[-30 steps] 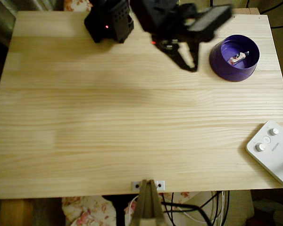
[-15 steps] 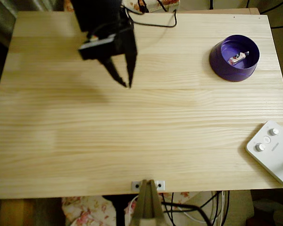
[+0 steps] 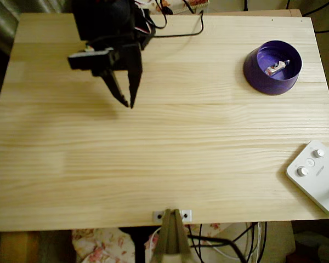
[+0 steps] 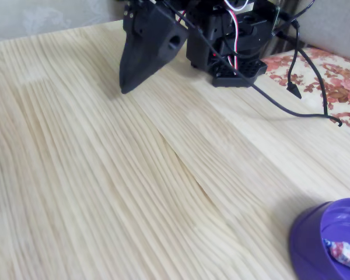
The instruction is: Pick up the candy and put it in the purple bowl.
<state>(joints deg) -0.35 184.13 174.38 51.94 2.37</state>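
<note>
The candy (image 3: 276, 67), a small whitish wrapped sweet with pink and dark marks, lies inside the purple bowl (image 3: 267, 86) at the table's far right in the overhead view. In the fixed view the bowl (image 4: 308, 238) sits at the lower right corner with the candy (image 4: 345, 254) in it. My black gripper (image 3: 129, 104) hangs over bare wood at the upper left, far from the bowl. Its fingers meet at the tips with nothing between them. From the side in the fixed view the gripper (image 4: 124, 89) shows as one dark wedge pointing down at the table.
A white device with round knobs (image 3: 317, 176) lies at the lower right corner. A black cable (image 3: 181, 33) trails from the arm's base (image 4: 227, 44) across the back edge. A small metal bracket (image 3: 171, 215) sits at the front edge.
The arm has swung left from beside the bowl to the table's upper left. Its fingers have stayed together at the tips. The candy has stayed in the bowl.
</note>
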